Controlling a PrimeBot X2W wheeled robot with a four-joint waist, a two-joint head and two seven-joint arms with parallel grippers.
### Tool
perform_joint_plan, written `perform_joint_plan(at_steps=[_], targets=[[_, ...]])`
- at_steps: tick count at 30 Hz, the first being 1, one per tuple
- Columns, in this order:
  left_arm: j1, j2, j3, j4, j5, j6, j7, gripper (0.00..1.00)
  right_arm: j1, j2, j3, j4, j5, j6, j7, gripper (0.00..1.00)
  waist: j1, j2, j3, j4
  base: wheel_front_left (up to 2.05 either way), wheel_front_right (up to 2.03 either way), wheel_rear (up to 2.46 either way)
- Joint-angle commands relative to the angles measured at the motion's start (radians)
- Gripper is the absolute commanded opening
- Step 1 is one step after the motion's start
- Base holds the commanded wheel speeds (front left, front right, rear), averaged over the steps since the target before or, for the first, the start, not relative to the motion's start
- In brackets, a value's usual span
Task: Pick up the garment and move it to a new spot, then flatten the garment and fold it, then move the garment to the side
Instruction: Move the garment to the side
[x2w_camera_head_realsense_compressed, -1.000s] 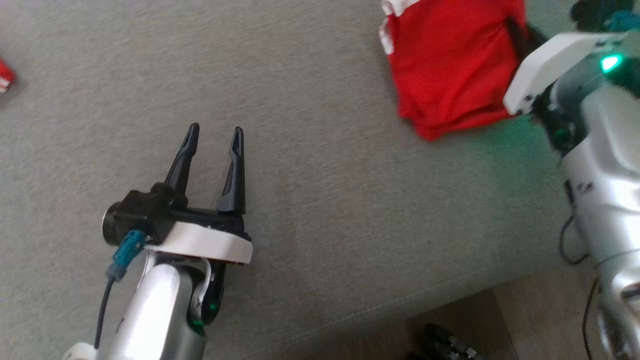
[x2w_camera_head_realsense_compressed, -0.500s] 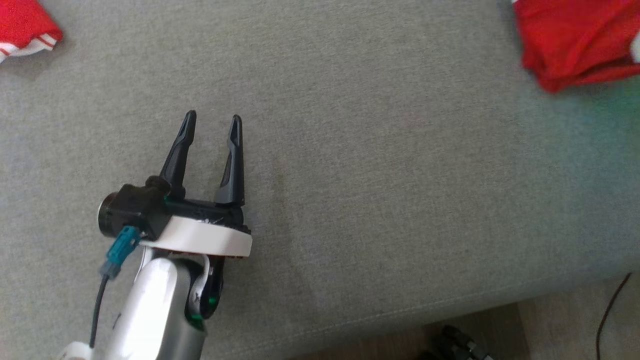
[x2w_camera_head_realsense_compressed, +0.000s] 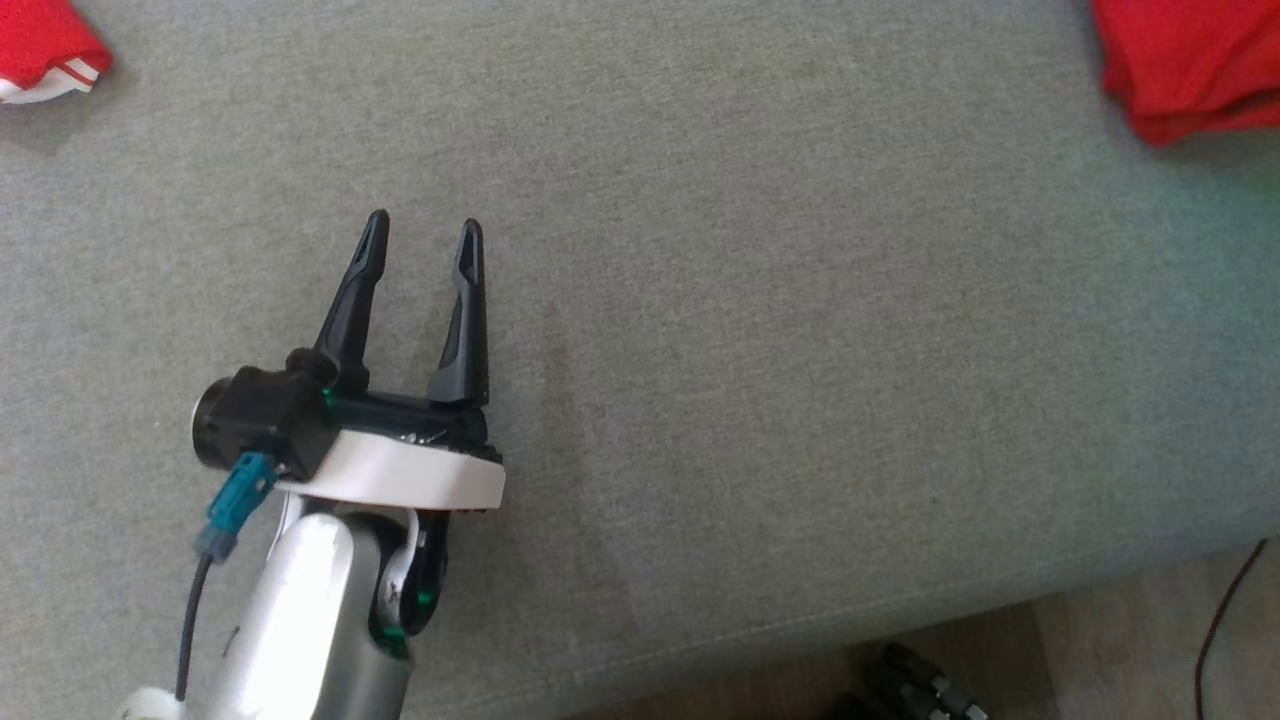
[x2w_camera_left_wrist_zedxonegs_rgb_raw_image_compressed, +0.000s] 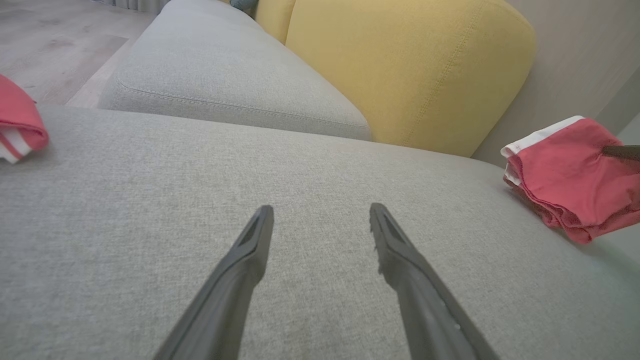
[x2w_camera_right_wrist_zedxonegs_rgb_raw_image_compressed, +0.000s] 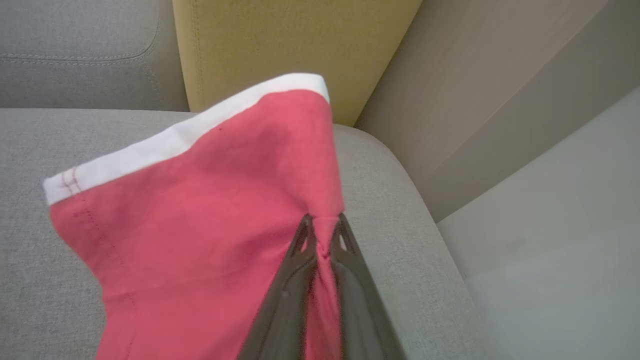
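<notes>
1. Red cloth with a white hem: the garment (x2w_camera_right_wrist_zedxonegs_rgb_raw_image_compressed: 200, 200) lies bunched in layers at the right end of the grey sofa seat (x2w_camera_head_realsense_compressed: 800, 350).
2. The right gripper (x2w_camera_right_wrist_zedxonegs_rgb_raw_image_compressed: 322, 234) has its fingers clenched on a fold of it.
3. The left gripper (x2w_camera_head_realsense_compressed: 420, 235) hovers over bare seat, fingers spread and holding nothing.
4. The step in hand is probably the last one, carrying the folded garment aside.
5. Next, set it down flat and release without dragging the layers.

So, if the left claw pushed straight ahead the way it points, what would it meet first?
Probably the grey seat cushion just ahead of its tips, since the left claw looks angled slightly down; if it skims above, the yellow back cushion comes next. The red garment lies off to the right.
</notes>
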Motion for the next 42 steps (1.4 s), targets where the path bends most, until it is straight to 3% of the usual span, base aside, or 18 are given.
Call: perform_joint_plan(at_steps=[1,7,8,9,10,11,19,26,30,42], targets=[[-0.023,0.004,0.02,-0.04,0.005,0.003,-0.005,1.0,-0.008,-0.023,-0.015,-0.052,-0.017,0.007,0.011,0.0,0.0,0.0,-0.001,-0.001,0.0,0.0,0.0],[-0.022,0.004,0.017,-0.035,0.001,0.0,-0.005,1.0,0.018,-0.008,-0.068,-0.095,-0.089,0.007,0.036,0.0,0.0,0.0,-0.005,0.0,0.0,0.0,0.0],[-0.023,0.004,0.016,-0.035,0.0,0.0,-0.005,1.0,0.023,-0.003,-0.079,-0.1,-0.103,0.007,0.038,0.13,0.0,0.0,-0.005,0.001,0.0,0.0,0.0],[-0.023,0.004,0.015,-0.034,0.0,0.0,-0.005,1.0,0.028,0.005,-0.091,-0.106,-0.116,0.007,0.04,0.33,0.0,0.0,-0.006,0.002,0.0,0.0,0.0],[-0.022,0.004,0.014,-0.034,0.0,0.0,-0.005,1.0,0.033,0.014,-0.101,-0.113,-0.129,0.007,0.043,0.6,0.0,0.0,-0.007,0.003,0.0,0.0,0.0],[-0.022,0.004,0.015,-0.033,-0.001,-0.001,-0.005,1.0,0.038,0.023,-0.111,-0.119,-0.141,0.007,0.045,0.99,0.0,0.0,-0.007,0.004,0.0,0.0,0.0],[-0.019,0.004,0.016,-0.027,-0.007,-0.001,-0.005,1.0,0.065,0.083,-0.147,-0.15,-0.201,0.007,0.041,1.0,0.0,0.0,-0.013,0.014,0.0,0.0,0.0],[-0.02,0.004,0.013,-0.026,-0.009,0.002,-0.005,1.0,0.069,0.084,-0.149,-0.161,-0.228,0.007,0.001,1.0,0.0,0.0,-0.016,0.019,0.0,0.0,0.0],[-0.02,0.004,0.012,-0.028,-0.009,0.003,-0.005,1.0,0.067,0.074,-0.169,-0.18,-0.302,0.007,-0.015,1.0,0.0,0.0,-0.015,0.019,0.0,0.0,0.0],[-0.018,0.004,0.017,-0.02,-0.013,-0.001,-0.005,1.0,0.067,0.134,-0.191,-0.209,-0.328,0.007,-0.044,1.0,0.0,0.0,-0.035,0.011,0.0,0.0,0.0]])
